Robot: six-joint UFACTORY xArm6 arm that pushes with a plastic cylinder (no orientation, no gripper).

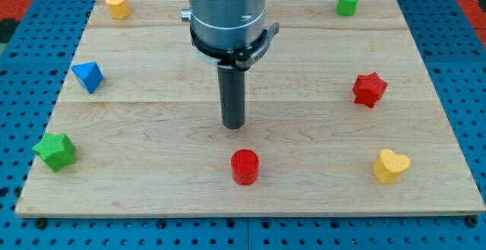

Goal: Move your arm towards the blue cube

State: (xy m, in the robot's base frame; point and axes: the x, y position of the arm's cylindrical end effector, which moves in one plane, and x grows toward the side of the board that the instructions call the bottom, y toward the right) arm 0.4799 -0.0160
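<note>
blue block (88, 76), looks more like pyramid than cube, probably light, hard and easy to slide; push its flat side. my tip (234, 126) stands well apart, mid-board. no pincer exists, only rod.

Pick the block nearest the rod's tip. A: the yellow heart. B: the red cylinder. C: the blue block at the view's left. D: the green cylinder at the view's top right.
B: my tip stands mid-board just above the red cylinder, apart from it, while every other block sits out near the board's edges.
</note>
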